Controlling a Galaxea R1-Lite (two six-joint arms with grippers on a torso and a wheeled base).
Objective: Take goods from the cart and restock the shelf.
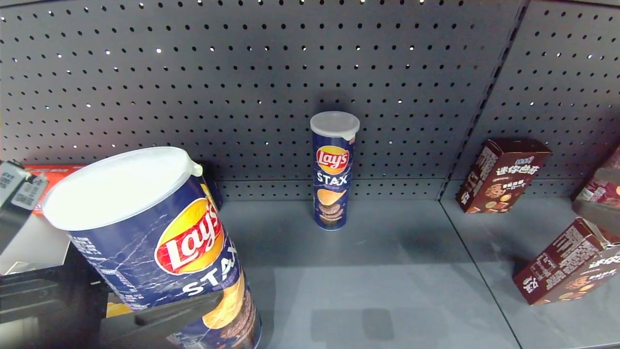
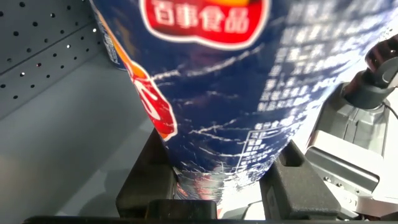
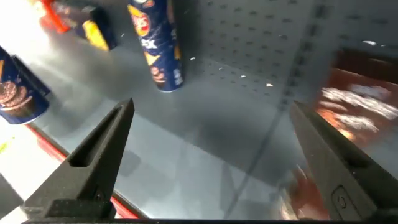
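Observation:
My left gripper (image 2: 217, 186) is shut on a dark blue chip can (image 1: 160, 242) with a white lid. It holds the can low on its body, tilted, over the front left of the grey shelf (image 1: 378, 271). The can's printed side (image 2: 236, 93) rises between the black fingers (image 2: 146, 183). A second, matching can (image 1: 334, 169) stands upright at the back middle of the shelf, against the pegboard; it is also the can (image 3: 155, 46) in the right wrist view. My right gripper (image 3: 211, 168) hangs open above the shelf floor with nothing between its fingers.
Brown snack boxes (image 1: 501, 177) (image 1: 566, 264) lean on the right-hand shelf section past a divider line. A red box (image 1: 53, 169) lies at the back left. Bare shelf floor lies between the two cans. The held blue can (image 3: 18, 93) shows near the shelf's front edge.

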